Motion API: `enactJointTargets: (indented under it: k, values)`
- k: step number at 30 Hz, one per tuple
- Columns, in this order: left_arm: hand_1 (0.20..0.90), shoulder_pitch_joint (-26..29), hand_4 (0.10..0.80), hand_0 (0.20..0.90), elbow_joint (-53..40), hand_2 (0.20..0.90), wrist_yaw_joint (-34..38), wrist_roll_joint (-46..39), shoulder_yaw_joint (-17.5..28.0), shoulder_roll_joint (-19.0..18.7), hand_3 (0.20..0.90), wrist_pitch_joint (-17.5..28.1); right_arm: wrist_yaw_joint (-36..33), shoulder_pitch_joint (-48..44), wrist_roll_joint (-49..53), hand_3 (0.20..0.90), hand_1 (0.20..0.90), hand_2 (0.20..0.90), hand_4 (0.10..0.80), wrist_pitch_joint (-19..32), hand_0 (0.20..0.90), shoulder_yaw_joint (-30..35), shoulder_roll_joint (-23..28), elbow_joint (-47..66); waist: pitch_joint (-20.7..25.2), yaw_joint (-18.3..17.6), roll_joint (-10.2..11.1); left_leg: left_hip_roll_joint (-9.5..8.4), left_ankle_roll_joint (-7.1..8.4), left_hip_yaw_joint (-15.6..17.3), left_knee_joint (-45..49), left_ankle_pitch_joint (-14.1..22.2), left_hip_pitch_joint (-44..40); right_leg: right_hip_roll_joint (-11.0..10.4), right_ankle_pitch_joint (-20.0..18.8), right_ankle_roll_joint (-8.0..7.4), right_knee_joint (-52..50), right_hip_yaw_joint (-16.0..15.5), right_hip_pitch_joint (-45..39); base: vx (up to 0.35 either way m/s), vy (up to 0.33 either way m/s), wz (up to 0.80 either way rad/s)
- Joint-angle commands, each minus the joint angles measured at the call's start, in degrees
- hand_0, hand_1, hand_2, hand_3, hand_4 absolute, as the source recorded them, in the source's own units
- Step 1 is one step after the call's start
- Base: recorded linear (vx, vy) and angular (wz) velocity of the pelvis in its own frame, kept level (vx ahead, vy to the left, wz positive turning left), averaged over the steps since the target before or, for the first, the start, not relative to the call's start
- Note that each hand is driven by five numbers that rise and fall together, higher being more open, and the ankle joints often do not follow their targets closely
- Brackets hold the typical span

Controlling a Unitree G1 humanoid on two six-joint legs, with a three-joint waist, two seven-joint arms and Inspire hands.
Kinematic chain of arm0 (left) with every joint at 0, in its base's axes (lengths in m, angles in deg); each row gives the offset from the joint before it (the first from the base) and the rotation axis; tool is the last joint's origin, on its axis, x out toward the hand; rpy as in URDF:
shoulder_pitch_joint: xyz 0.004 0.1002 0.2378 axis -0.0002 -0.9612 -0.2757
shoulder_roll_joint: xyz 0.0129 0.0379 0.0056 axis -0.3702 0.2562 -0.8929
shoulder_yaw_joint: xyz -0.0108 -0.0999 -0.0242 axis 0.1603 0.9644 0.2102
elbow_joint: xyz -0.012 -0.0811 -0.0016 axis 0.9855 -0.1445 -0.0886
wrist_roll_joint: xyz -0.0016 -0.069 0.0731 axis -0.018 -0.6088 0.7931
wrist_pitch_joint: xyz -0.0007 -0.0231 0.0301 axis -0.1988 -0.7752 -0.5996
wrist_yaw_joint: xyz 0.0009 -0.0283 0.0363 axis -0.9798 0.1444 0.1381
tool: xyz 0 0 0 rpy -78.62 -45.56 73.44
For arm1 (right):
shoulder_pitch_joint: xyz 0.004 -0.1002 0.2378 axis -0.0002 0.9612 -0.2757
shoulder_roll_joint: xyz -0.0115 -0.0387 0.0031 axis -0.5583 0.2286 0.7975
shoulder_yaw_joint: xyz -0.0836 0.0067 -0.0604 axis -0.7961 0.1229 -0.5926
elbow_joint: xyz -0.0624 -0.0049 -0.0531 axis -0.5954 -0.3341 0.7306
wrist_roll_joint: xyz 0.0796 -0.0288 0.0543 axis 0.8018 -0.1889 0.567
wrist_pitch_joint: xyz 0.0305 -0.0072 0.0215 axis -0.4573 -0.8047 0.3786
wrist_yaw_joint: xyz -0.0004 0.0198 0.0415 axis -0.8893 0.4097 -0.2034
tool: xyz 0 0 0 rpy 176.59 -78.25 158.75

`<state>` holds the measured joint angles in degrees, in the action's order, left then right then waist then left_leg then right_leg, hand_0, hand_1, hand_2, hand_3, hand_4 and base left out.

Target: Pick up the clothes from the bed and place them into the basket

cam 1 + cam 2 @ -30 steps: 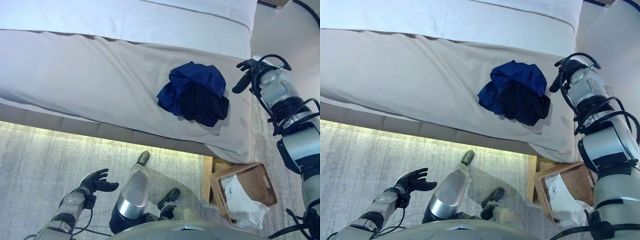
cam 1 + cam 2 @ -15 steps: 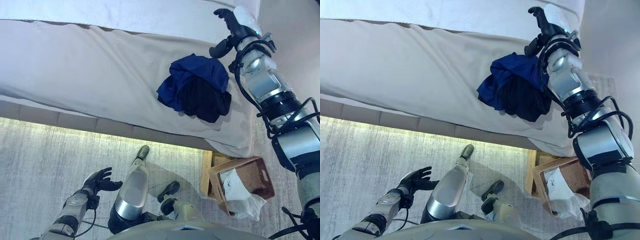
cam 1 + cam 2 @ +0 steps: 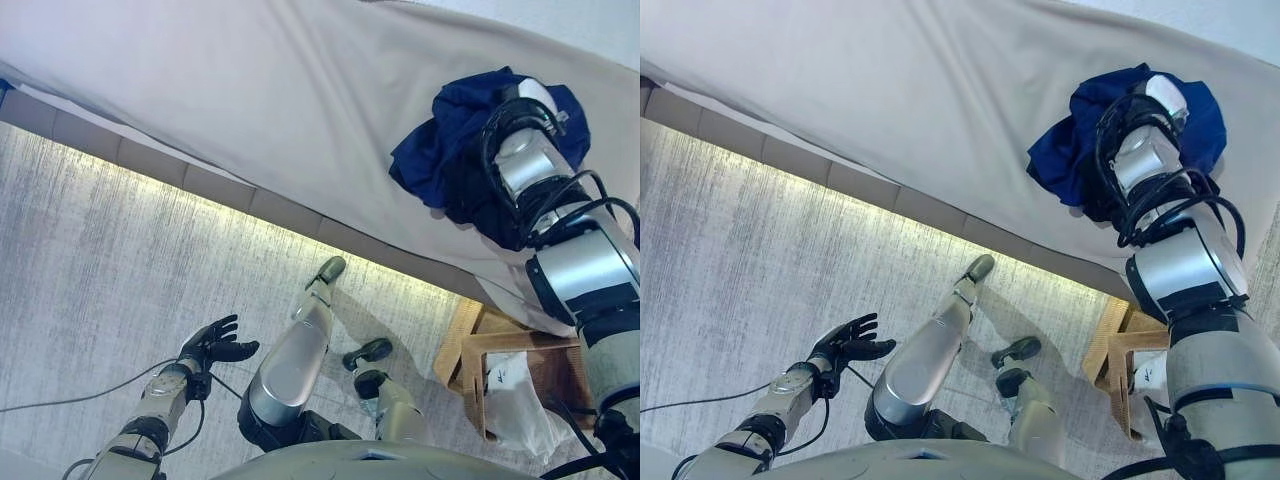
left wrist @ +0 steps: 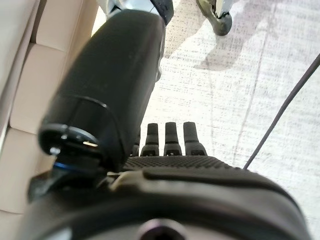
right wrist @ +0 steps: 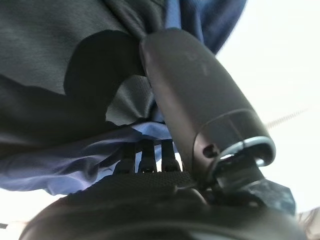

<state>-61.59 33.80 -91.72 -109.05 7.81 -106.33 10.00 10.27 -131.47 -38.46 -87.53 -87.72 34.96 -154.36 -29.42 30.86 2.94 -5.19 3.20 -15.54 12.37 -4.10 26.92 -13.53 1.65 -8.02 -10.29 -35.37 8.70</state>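
A pile of clothes, blue (image 3: 445, 135) with a black piece (image 3: 480, 205), lies on the beige bed (image 3: 250, 90) near its right end. My right arm reaches over the pile, and my right hand (image 5: 150, 182) rests on it. Its thumb (image 5: 185, 75) lies straight against the black cloth, and its fingers (image 5: 145, 155) point straight into the blue folds. A wooden basket (image 3: 565, 360) stands on the floor by the bed's corner with a white plastic bag in it. My left hand (image 3: 212, 343) hangs open low over the rug, also in the left wrist view (image 4: 170, 167).
The bed's padded side (image 3: 200, 180) runs along a grey rug (image 3: 100, 260). The basket stands tight against the bed's right corner.
My right hand has come down from beyond the pile onto the clothes. The head camera has swung, so the whole scene has shifted. My left hand has moved a little sideways.
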Motion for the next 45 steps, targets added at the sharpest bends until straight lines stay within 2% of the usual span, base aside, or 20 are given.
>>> enactJointTargets:
  k: [1, 2, 3, 8, 10, 13, 19, 23, 29, 33, 37, 39, 40, 41, 42, 43, 45]
  values:
    - [0.9, -5.92, 0.8, 0.9, -1.06, 0.9, -1.74, -1.74, -1.47, -3.14, 0.9, 2.12, -9.5, -7.85, 2.31, 0.485, 0.545, 0.545, 0.385, 1.68, 0.545, -1.74, 2.89, 2.6, -0.37, 1.86, -0.56, 1.65, -4.52, 4.95, -2.56, 5.0, -1.05, -5.23, -2.63, -0.33, -11.28, -1.12, 3.94, -0.01, 0.036, 0.02]
    - [0.9, -5.93, 0.8, 0.9, -1.05, 0.9, -1.78, -1.74, -1.47, -3.15, 0.9, 2.17, -9.79, -7.87, 2.56, 0.258, 0.349, 0.349, 0.158, 1.9, 0.349, -1.72, 2.87, 2.56, -0.37, 1.87, -0.54, 1.64, -4.53, 4.96, -2.53, 4.98, -0.97, -5.27, -2.62, -0.35, -11.36, -1.14, 4.02, -0.005, 0.04, 0.04]
    - [0.9, -6.38, 0.8, 0.9, -1.11, 0.9, -2.04, -2.17, -1.3, -3.14, 0.9, 2.3, -10.65, -7.54, 3.26, 0.2, 0.3, 0.3, 0.1, 3.2, 0.3, -1.05, 3.04, 2.9, -0.37, 1.8, -0.6, 1.73, -4.54, 5.13, -2.67, 4.92, -0.77, -5.43, -2.77, -0.53, -11.66, -1.41, 4.45, -0.01, 0.031, 0.06]
    - [0.9, -6.6, 0.8, 0.9, -1.14, 0.9, -1.98, -2.54, -0.94, -2.91, 0.9, 2.78, -13.33, -6.2, 9.13, 0.2, 0.3, 0.3, 0.1, 9.42, 0.3, 1.39, 3.22, 7.36, -0.37, 0.8, -0.46, 2.34, -4.47, 5.99, -3.47, 5.13, -1.39, -6.0, -3.5, -1.07, -11.93, -0.95, 4.97, -0.005, 0.004, 0.02]
    - [0.9, -6.7, 0.8, 0.9, -0.68, 0.9, -1.85, -2.09, -0.65, -3.01, 0.9, 3.41, -12.7, -5.3, 11.44, 0.2, 0.3, 0.3, 0.1, 11.67, 0.3, 2.6, 3.32, 9.49, -0.37, 0.34, -0.01, 2.57, -4.4, 6.4, -3.9, 5.43, -2.45, -6.09, -3.96, -1.29, -11.78, -0.56, 4.4, 0.012, -0.035, -0.09]
    - [0.9, -6.57, 0.8, 0.9, -0.31, 0.9, -0.82, -1.17, -0.49, -3.32, 0.9, 3.46, -9.4, -4.21, 20.26, 0.2, 0.3, 0.3, 0.1, 15.7, 0.3, 4.7, 3.91, 15.02, -0.37, -0.93, 0.89, 3.3, -4.19, 7.27, -4.63, 6.16, -5.53, -5.94, -4.28, -1.3, -11.0, 1.21, 2.53, 0.023, -0.073, -0.13]
    - [0.9, -6.55, 0.8, 0.9, 1.26, 0.9, 1.87, 0.17, -1.09, -3.51, 0.9, 2.68, -6.49, 0.51, 32.89, 0.2, 0.3, 0.3, 0.1, 25.61, 0.3, 13.68, 4.49, 23.06, 3.19, -4.33, 2.88, 4.29, -3.72, 8.65, -8.11, 7.15, -12.42, -3.14, -4.33, -1.11, -6.83, 5.39, -2.58, 0.091, -0.121, -0.13]
    - [0.9, -7.45, 0.8, 0.9, 2.49, 0.9, 3.39, 1.98, -1.77, -3.28, 0.9, 2.32, -13.69, 3.83, 27.96, 0.2, 0.3, 0.3, 0.1, 29.78, 0.3, 18.65, 5.77, 29.97, 7.66, -6.68, 3.41, 4.59, -3.65, 9.3, -11.02, 7.25, -17.15, -1.99, -5.1, -1.35, -4.48, 7.0, -5.78, 0.083, -0.117, -0.16]
    - [0.9, -8.71, 0.8, 0.9, 4.53, 0.9, 4.14, 5.09, -1.84, -2.04, 0.9, 1.27, -24.77, 7.02, 17.65, 0.2, 0.3, 0.3, 0.1, 26.95, 0.3, 21.29, 10.27, 41.12, 14.66, -9.94, 3.69, 4.61, -3.83, 11.17, -13.06, 7.94, -22.84, 0.09, -4.91, -1.55, 0.04, 8.8, -10.15, 0.045, -0.083, -0.24]
    - [0.9, -9.4, 0.8, 0.9, 5.77, 0.9, 3.94, 7.52, -1.84, -1.02, 0.9, -0.06, -26.65, 9.81, 18.34, 0.2, 0.3, 0.3, 0.1, 25.46, 0.3, 22.23, 13.96, 44.12, 18.95, -11.97, 3.8, 4.65, -3.87, 13.63, -14.26, 6.82, -25.83, 1.06, -5.54, -1.13, 3.5, 8.62, -13.03, 0.013, -0.058, -0.35]
    - [0.9, -9.79, 0.8, 0.9, 7.58, 0.9, 4.12, 9.88, -2.41, -0.21, 0.9, 0.43, -28.24, 11.18, 19.23, 0.2, 0.3, 0.3, 0.1, 25.61, 0.3, 23.09, 16.09, 44.55, 21.31, -12.98, 4.04, 4.85, -3.59, 14.71, -15.66, 6.71, -28.05, 1.93, -5.49, -1.37, 5.64, 8.89, -14.81, 0.019, -0.094, -0.17]
    - [0.9, -9.42, 0.8, 0.9, 8.16, 0.9, 3.84, 10.58, -2.55, -0.3, 0.9, 0.21, -26.2, 11.2, 20.62, 0.2, 0.3, 0.3, 0.1, 23.95, 0.3, 23.18, 16.59, 44.0, 22.12, -13.6, 4.17, 5.01, -3.35, 15.44, -16.01, 6.77, -28.76, 2.18, -5.51, -1.5, 6.38, 8.98, -15.3, -0.037, -0.067, -0.19]
    - [0.9, -9.05, 0.8, 0.9, 8.24, 0.9, 3.43, 11.33, -2.04, -0.11, 0.9, -0.53, -21.63, 11.98, 21.01, 0.2, 0.3, 0.3, 0.1, 22.88, 0.3, 22.56, 17.13, 43.33, 22.83, -14.18, 4.06, 4.99, -3.17, 16.05, -15.94, 6.93, -29.42, 2.25, -5.25, -1.42, 7.06, 9.04, -15.64, -0.029, -0.025, -0.16]
    - [0.9, -8.92, 0.8, 0.9, 8.02, 0.9, 3.22, 11.74, -1.7, -0.04, 0.9, -1.01, -17.53, 12.57, 21.21, 0.579, 0.625, 0.625, 0.479, 21.61, 0.625, 22.04, 17.21, 43.25, 23.03, -14.46, 4.0, 4.99, -3.08, 16.29, -15.83, 6.99, -29.62, 2.31, -5.14, -1.36, 7.24, 9.14, -15.7, -0.033, -0.016, -0.2]
    - [0.9, -8.81, 0.8, 0.9, 7.77, 0.9, 3.1, 11.92, -1.41, -0.03, 0.9, -1.41, -12.58, 13.18, 20.39, 0.76, 0.78, 0.78, 0.66, 18.64, 0.78, 21.54, 17.27, 43.36, 23.17, -14.7, 3.96, 4.98, -3.02, 16.5, -15.65, 7.08, -29.69, 2.36, -5.06, -1.32, 7.28, 9.27, -15.63, -0.024, 0.001, -0.23]
    - [0.9, -8.75, 0.8, 0.9, 7.43, 0.9, 3.02, 11.94, -1.03, -0.03, 0.9, -2.03, -7.18, 14.52, 19.54, 0.9, 0.9, 0.9, 0.8, 16.56, 0.9, 20.3, 17.33, 43.14, 23.33, -15.05, 3.94, 5.0, -2.95, 16.7, -15.23, 7.21, -29.85, 2.46, -4.64, -1.04, 7.48, 9.53, -15.62, -0.02, 0.019, -0.21]
    - [0.9, -9.27, 0.8, 0.9, 6.21, 0.9, 2.82, 11.4, -0.14, -0.05, 0.9, -3.28, 6.4, 19.87, 16.64, 0.9, 0.9, 0.9, 0.8, 11.82, 0.9, 17.54, 17.78, 43.42, 23.37, -15.82, 3.87, 5.32, -2.99, 17.24, -14.07, 7.49, -30.05, 2.76, -3.19, -0.27, 7.66, 10.09, -15.71, 0.014, 0.05, -0.22]
